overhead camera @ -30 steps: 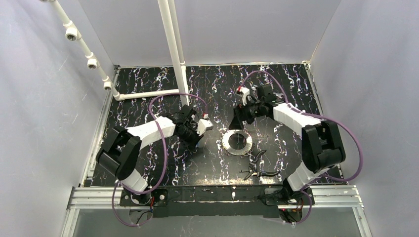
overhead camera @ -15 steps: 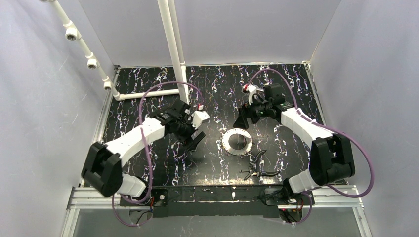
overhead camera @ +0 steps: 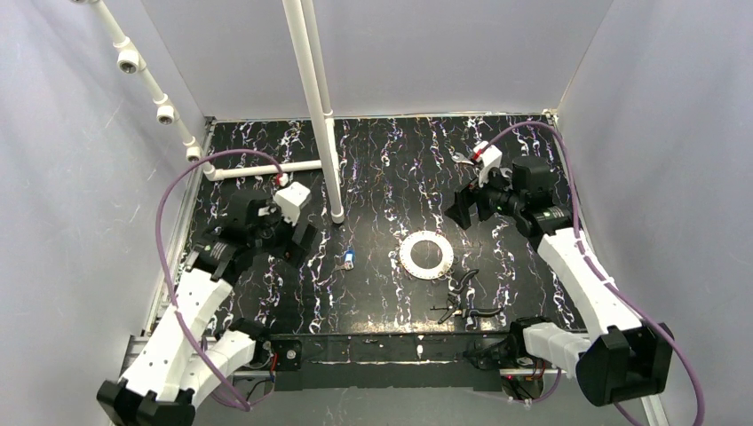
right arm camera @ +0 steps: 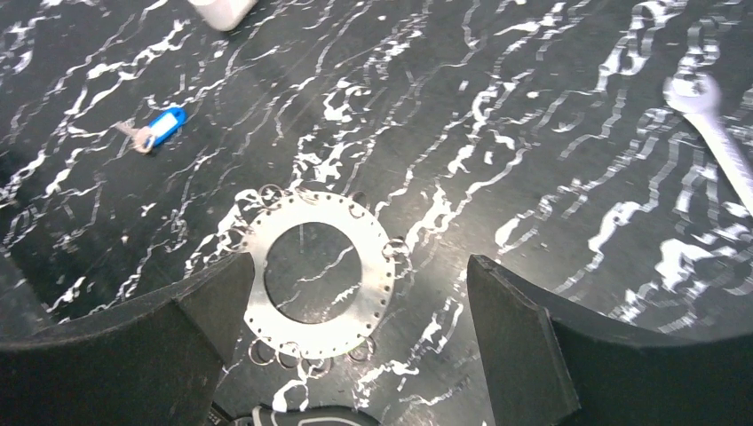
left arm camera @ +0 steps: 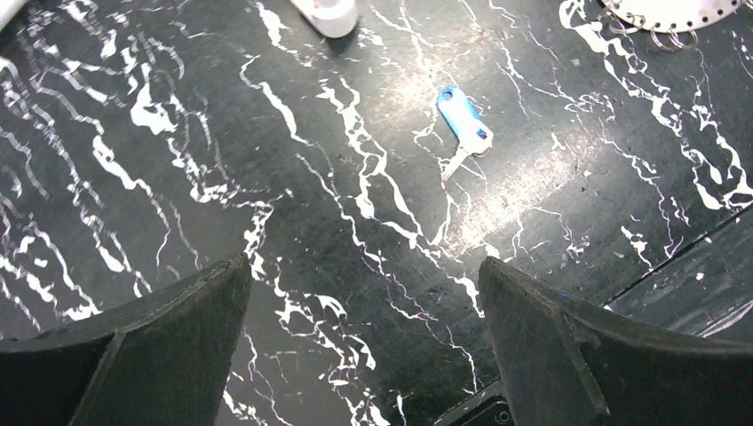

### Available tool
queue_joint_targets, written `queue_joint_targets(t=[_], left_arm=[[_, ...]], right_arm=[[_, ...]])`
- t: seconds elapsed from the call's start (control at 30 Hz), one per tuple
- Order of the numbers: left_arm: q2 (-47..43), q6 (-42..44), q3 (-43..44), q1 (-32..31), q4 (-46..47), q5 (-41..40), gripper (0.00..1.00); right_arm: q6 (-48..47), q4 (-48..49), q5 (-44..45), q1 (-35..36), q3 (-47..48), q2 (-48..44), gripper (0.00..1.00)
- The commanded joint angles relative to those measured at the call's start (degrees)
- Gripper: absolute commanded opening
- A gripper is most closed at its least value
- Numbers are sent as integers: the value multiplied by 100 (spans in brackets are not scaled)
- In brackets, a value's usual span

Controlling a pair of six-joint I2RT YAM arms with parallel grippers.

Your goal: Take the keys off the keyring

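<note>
The key (overhead camera: 348, 258) with its blue head lies loose on the black marbled table, left of the keyring (overhead camera: 406, 255), a flat silvery ring with small split rings round its edge. In the left wrist view the key (left arm camera: 463, 129) rests well ahead of my left gripper (left arm camera: 362, 266), which is open and empty. My left gripper (overhead camera: 286, 244) hovers left of the key. My right gripper (overhead camera: 469, 211) is raised behind and right of the ring, open and empty. In the right wrist view the keyring (right arm camera: 320, 211) lies under and between the fingers, and the key (right arm camera: 158, 127) sits far left.
Dark-handled pliers (overhead camera: 466, 302) lie near the front edge, below the ring. A slim silver wrench (right arm camera: 719, 133) lies at the far right. A white pipe post (overhead camera: 333, 204) stands on the table behind the key, with its foot (left arm camera: 327, 13) showing in the left wrist view.
My left gripper has opened and the key now lies on the table. The left arm has drawn back to the left, and the right arm has pulled away to the right.
</note>
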Motion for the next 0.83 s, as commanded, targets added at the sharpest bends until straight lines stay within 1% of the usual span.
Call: queue_joint_targets(t=[0.0,0.1,0.17,0.3,0.37,0.5,0.8], left_arm=[[-573,-613,-139,220,-146,-912,98],[-979,-702,-362,315,31,-1639,98],[-1208,-688,-518,382,110,-1933,98],[-1619,-711,-825,518,150,-2294,98],[-1825,-651,-939,567,216,-2472,98],[-2186,-626,-1167,631,323,-2654,98],[-2455,-774,-1296,774,374,-2679,98]], right_arm=[[343,-135,1145,-11,-206,-420,98],[412,-240,1660,-11,-311,-792,98],[484,-126,1820,-9,-507,-1174,98],[670,-178,2060,-12,-748,-1508,98],[733,-36,2189,-11,-950,-1696,98],[849,127,2369,-35,-1167,-1883,98],[880,185,2391,-175,-1386,-2331,98]])
